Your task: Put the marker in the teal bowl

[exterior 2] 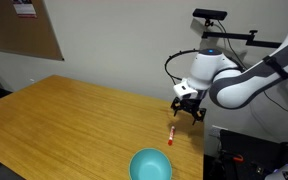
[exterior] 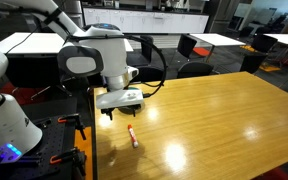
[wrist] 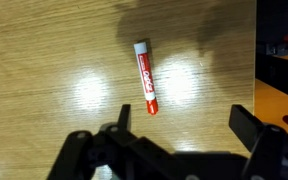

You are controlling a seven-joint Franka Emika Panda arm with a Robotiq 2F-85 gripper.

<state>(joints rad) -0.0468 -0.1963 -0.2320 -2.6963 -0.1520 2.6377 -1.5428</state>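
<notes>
Clearly, the task is only beginning. Nearest in an exterior view, the teal bowl (exterior 2: 151,166) is sitting at the near edge of the wooden table (exterior 2: 74,115), and as far as it shows it is holding nothing. Just beyond it, a little to the right, the marker (exterior 2: 171,133) is lying flat on the wood, near the bowl but apart from it. Farther back, the gripper (exterior 2: 187,108) is hovering above the table and touching nothing. In the wrist view its jaws are standing spread wide with nothing between them.

So I am judging that no step is done yet: lowering, grasping, carrying and dropping are all waiting.

In the wrist view the marker's long axis is running almost straight away from the gripper, leaning slightly left at the far end. Its lighter end is pointing away and its red end toward the fingers (wrist: 241,122).
</notes>
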